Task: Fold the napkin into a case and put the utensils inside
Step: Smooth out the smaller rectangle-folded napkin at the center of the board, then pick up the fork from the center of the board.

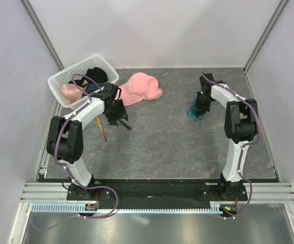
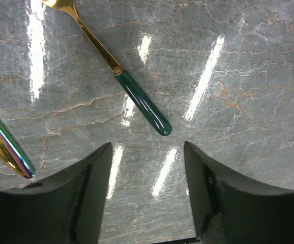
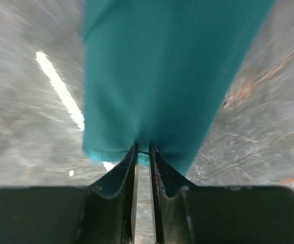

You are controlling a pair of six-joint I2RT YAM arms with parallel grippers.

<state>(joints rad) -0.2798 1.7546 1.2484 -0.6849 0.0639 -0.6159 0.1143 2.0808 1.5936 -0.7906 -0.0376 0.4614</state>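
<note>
The napkin (image 3: 162,76) is a teal-green cloth folded into a narrow layered strip, lying at the right of the table (image 1: 195,112). My right gripper (image 3: 143,148) is shut on its near edge, with cloth pinched between the narrow jaws (image 1: 202,104). The fork (image 2: 137,96), gold head and dark green handle, lies on the table just ahead of my left gripper (image 2: 147,147). That gripper is open with only bare table between its fingers (image 1: 117,116). A thin purple-and-orange utensil (image 2: 4,145) lies to the left (image 1: 103,128).
A white plastic basket (image 1: 60,76) holding caps stands at the back left against the wall. A pink baseball cap (image 1: 142,87) lies beside it, behind the left gripper. Walls close in the grey marbled table (image 1: 162,147) on three sides.
</note>
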